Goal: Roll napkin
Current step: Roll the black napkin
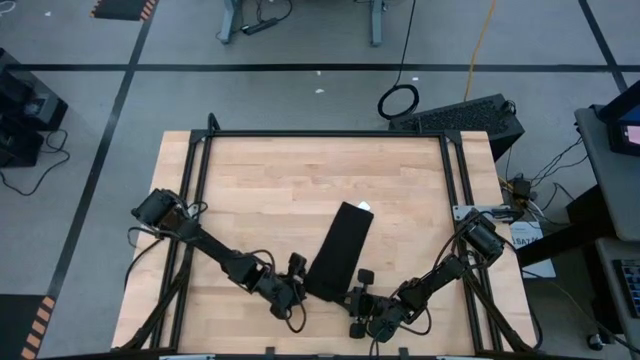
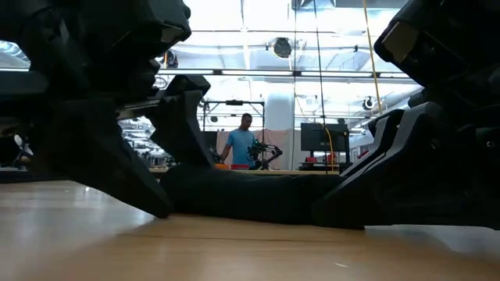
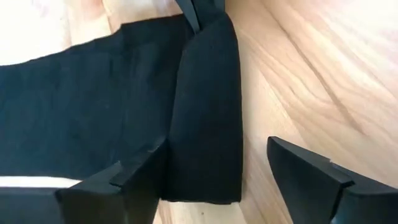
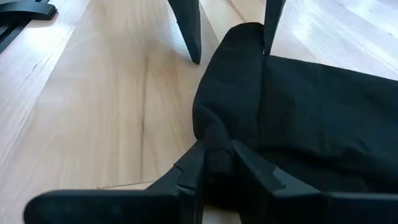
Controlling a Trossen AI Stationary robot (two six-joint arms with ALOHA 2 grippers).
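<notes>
Closest to me, at the front edge of the pale wooden tabletop (image 1: 260,180), both of my dark two-finger grippers sit low at the near end of the napkin (image 1: 339,250), a plain black matte cloth folded into a long narrow strip that runs away from me at a slight slant. My right gripper (image 4: 217,163) has its fingers drawn narrow and pinched on the near corner of that cloth, which bunches up into a small raised fold between them. My left gripper (image 3: 214,165) stands just beside the same end with its fingers spread wide; one finger (image 3: 134,171) overlaps the cloth's folded edge and the other (image 3: 305,171) is down over bare wood, so it holds nothing. From table height I see the rolled dark edge lying flat on the wood between the two grippers. Farther along, the strip's far end carries a small white tag (image 1: 364,207). Beyond the table, a person (image 2: 241,143) in a blue shirt stands in the room.
</notes>
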